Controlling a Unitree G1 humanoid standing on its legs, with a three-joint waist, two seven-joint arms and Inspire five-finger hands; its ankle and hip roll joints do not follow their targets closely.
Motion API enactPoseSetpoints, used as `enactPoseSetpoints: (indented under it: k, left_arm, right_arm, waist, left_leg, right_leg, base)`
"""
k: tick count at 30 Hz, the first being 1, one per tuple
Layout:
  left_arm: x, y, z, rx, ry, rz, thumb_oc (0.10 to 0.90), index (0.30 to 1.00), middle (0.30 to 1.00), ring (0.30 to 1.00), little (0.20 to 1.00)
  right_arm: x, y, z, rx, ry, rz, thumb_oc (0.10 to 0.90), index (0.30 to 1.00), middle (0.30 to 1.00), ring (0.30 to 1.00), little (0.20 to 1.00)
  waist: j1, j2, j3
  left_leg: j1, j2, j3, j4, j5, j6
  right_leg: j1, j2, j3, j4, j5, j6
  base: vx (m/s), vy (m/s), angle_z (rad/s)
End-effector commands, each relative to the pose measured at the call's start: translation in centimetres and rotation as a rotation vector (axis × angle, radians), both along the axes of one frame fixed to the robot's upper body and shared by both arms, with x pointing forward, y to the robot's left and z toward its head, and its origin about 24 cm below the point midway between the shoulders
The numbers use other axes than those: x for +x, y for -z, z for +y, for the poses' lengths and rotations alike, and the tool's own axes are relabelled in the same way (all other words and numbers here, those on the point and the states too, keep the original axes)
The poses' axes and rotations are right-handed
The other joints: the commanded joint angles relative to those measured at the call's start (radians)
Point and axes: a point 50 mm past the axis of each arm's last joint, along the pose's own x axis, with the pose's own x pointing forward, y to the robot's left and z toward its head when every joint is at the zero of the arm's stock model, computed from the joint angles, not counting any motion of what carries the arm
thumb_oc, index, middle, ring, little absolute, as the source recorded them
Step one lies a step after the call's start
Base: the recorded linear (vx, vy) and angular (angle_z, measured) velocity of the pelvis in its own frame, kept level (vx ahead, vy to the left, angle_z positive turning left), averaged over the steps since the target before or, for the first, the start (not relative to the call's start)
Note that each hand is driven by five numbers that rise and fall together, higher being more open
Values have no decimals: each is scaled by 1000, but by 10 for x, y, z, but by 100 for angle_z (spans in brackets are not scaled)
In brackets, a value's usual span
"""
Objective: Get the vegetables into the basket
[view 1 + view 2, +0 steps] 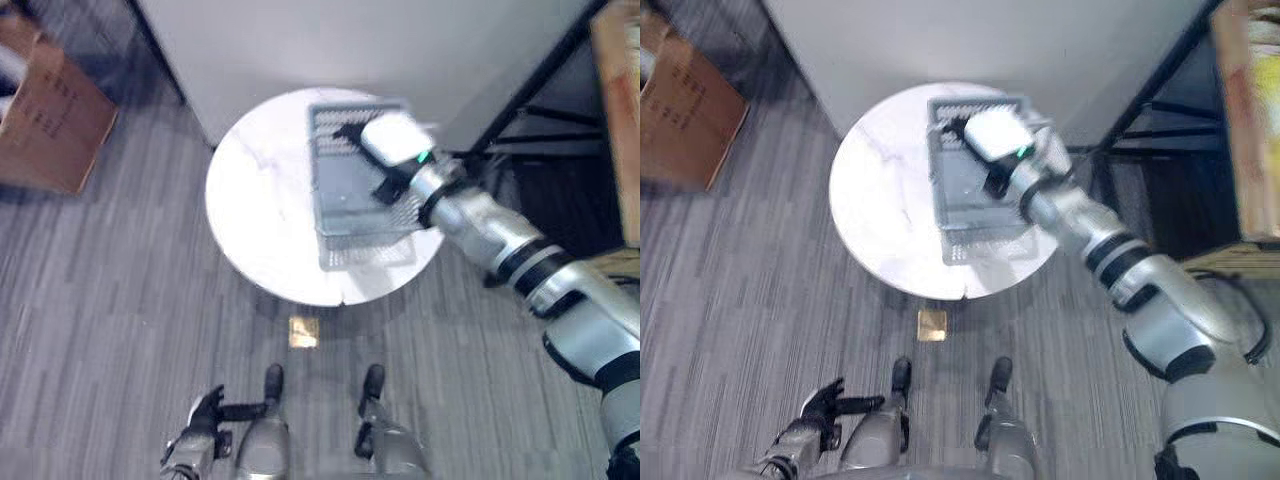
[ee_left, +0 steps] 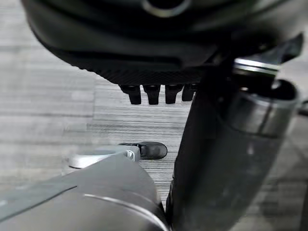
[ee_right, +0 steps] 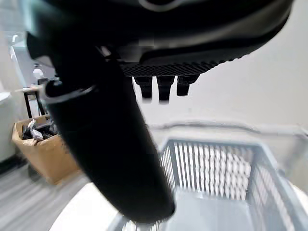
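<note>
- Right hand point(image 1: 372, 152) is out over the grey basket point(image 1: 350, 215), its arm reaching in from the lower right across the round white tabletop point(image 1: 255, 200).
- The basket sits on the right half of the tabletop, its far end close to the pale wall point(image 1: 330, 45) behind.
- From the right wrist view the fingers point(image 3: 163, 86) hang short and straight, thumb standing apart, nothing held between them; the slatted basket wall point(image 3: 211, 166) shows below and past them.
- What can be seen of the basket's floor looks bare, in the head views and in the wrist view; I can't make out any vegetables on the tabletop or in either hand.
- Left hand point(image 1: 828, 403) is down low at the robot's left side, over the striped grey carpet point(image 1: 100, 300), well away from the tabletop.
- Its fingers point(image 2: 151, 94) show straight and loose in its own wrist view, thumb out, gripping nothing.
- A brown cardboard box point(image 1: 45, 115) stands on the carpet to the left, well apart from the tabletop.
- A small yellowish tile or patch point(image 1: 303, 331) lies on the floor just in front of the tabletop's near edge.
- Dark frame legs point(image 1: 545, 110) and a wooden edge point(image 1: 615, 110) sit off to the right.
</note>
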Motion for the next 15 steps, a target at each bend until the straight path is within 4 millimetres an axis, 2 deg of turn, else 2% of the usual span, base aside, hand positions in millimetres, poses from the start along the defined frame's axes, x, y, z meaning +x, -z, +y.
enactPoseSetpoints:
  k: [1, 2, 4, 5, 9, 15]
  left_arm:
    - [-35, 8, 21, 142, 37, 158, 900, 1000, 1000, 1000, 1000]
    - [-26, 4, 23, 142, 40, 122, 900, 1000, 1000, 1000, 1000]
    - [-24, 4, 24, 146, 43, 118, 900, 1000, 1000, 1000, 1000]
    - [-21, 1, 27, 156, 36, 103, 900, 1000, 1000, 1000, 1000]
    - [-17, 0, 26, 150, 40, 88, 900, 1000, 1000, 1000, 1000]
    - [-14, 0, 21, 135, 59, 69, 900, 1000, 1000, 1000, 1000]
  right_arm:
    - [-9, -76, 10, 110, -75, -313, 900, 1000, 1000, 1000, 1000]
    - [-11, -89, 4, 182, -57, -368, 900, 1000, 1000, 1000, 1000]
    - [-9, -91, 2, 177, -31, -376, 900, 1000, 1000, 1000, 1000]
    - [-8, -101, 1, 151, -11, -403, 900, 1000, 1000, 1000, 1000]
    - [-4, -114, -4, 149, 39, -413, 900, 1000, 1000, 1000, 1000]
    - [3, -119, -16, 135, 118, -403, 900, 1000, 1000, 1000, 1000]
  waist:
    - [-20, -7, 2]
    - [-22, -8, 8]
    - [-17, -8, 8]
    - [-9, -7, 10]
    - [-2, 0, 19]
    - [9, 13, 26]
  left_leg:
    - [-15, 9, -25, -20, -1, -18]
    - [-21, 9, -29, -20, -1, -19]
    - [-24, 8, -31, -20, -2, -19]
    - [-32, 6, -35, -20, -2, -19]
    - [-50, 1, -36, -20, 2, -19]
    - [-67, -5, -42, -20, 6, -19]
  right_leg:
    - [74, -95, 30, 10, 3, 115]
    - [70, -95, 27, 10, 2, 115]
    - [68, -97, 24, 9, 2, 115]
    - [65, -98, 22, 7, 1, 116]
    - [53, -101, 20, 5, 5, 116]
    - [42, -105, 13, 3, 7, 118]
  base:
    - [20, -9, 17]
    - [13, -9, 13]
    - [19, 6, 13]
    - [20, 8, 8]
    - [4, 3, 1]
    - [6, 7, 2]
